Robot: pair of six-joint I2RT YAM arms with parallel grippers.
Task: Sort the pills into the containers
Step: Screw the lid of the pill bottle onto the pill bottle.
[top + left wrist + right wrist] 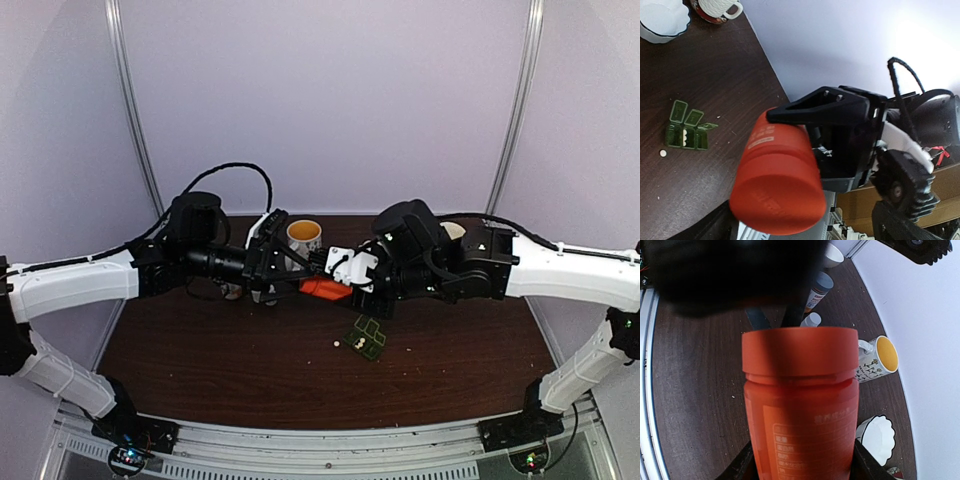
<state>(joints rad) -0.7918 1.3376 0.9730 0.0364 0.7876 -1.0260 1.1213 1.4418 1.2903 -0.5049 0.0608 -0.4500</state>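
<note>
Starting from the left on my overhead feed, the left gripper (pixel 276 268) sits mid-table with its jaws spread wide, nosed up to the cap end of the orange bottle (pixel 325 289). I think it is clear of the cap, but its own camera is too filled by that cap for me to be sure. Just behind is a mug (pixel 303 235) with a yellow inside. The right gripper (pixel 801 462) holds the bottle on its side above the table (pixel 200 370), and only its wrist camera shows a finger pressed against each side of the body. Right of that and nearer me, the green pill box (pixel 368 338) lies flat on the dark tabletop, with a white pill (pixel 338 345) loose just beside it. The left wrist camera adds what overhead misses: three lids standing open and white bits in the compartments.
</note>
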